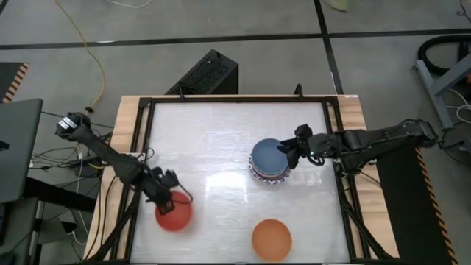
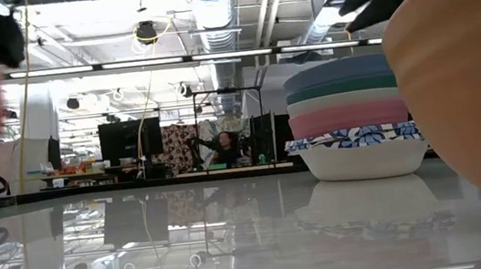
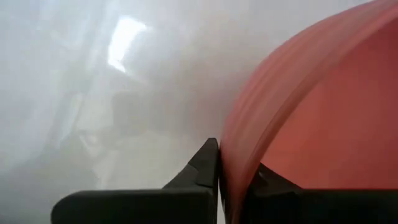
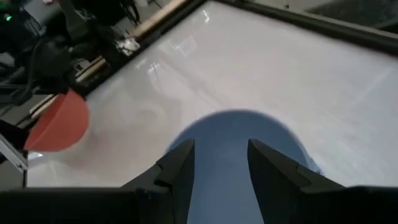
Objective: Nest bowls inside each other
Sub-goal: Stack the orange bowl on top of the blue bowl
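High view: left gripper sat at the red bowl near the table's left front. Right gripper hovered over the stack of bowls, blue on top; orange bowl stood alone at the front.

Low view: stack read blue, green, cream, pink, then patterned.

Left wrist view: fingers were clamped on the red bowl's rim.

Right wrist view: fingers stood apart above the blue bowl, gripping nothing.
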`<action>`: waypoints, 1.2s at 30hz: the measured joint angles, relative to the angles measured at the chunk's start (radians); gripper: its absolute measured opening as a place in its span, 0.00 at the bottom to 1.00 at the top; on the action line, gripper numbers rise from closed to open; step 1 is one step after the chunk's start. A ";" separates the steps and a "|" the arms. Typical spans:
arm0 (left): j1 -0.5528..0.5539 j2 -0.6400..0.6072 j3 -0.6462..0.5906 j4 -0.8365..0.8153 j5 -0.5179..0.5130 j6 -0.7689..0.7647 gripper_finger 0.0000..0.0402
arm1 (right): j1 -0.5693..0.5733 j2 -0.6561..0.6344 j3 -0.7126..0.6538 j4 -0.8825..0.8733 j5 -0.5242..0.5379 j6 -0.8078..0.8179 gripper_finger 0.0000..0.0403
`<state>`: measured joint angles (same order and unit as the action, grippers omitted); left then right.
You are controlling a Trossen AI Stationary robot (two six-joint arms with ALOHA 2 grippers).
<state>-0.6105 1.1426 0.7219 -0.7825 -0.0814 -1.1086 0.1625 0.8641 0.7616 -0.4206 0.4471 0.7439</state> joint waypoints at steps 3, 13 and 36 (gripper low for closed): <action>0.075 -0.071 0.014 -0.059 -0.064 0.029 0.00 | -0.018 -0.010 0.000 0.029 0.001 -0.036 0.42; 0.376 -0.195 0.092 -0.012 -0.474 0.191 0.00 | -0.088 -0.031 0.000 0.225 0.001 -0.217 0.42; 0.801 -0.059 0.133 0.966 -0.716 1.180 0.00 | -0.270 0.020 0.051 0.486 0.082 -0.574 0.42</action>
<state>0.1909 1.0840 0.8551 0.1834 -0.7975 0.0716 -0.1073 0.8837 0.8128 0.0653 0.5293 0.1697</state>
